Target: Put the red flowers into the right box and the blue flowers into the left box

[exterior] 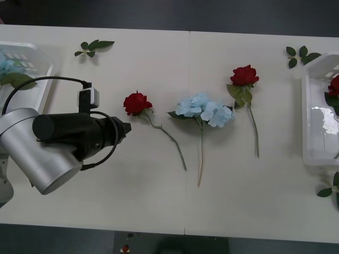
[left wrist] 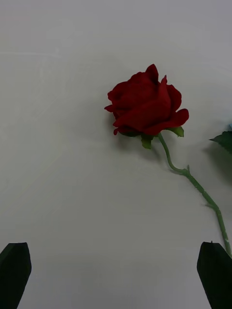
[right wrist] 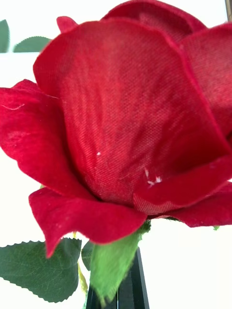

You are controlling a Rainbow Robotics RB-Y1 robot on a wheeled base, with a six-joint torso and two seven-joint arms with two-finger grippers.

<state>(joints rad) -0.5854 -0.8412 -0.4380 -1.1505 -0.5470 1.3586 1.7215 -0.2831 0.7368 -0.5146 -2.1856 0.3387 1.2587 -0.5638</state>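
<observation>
The left claw [left wrist: 116, 275] hangs wide open, holding nothing, near the left red rose [exterior: 136, 102] on the bench [exterior: 159, 201], likely to grab it.

The right claw's grip I cannot tell.

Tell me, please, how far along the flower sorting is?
Done: one blue flower lies in the left box, one rose in the right box. In hand: the open left tool hovers by a table rose, not gripping; the right tool is close against a rose, grip unclear. Left: that table rose, another rose and a blue flower on the table.
</observation>
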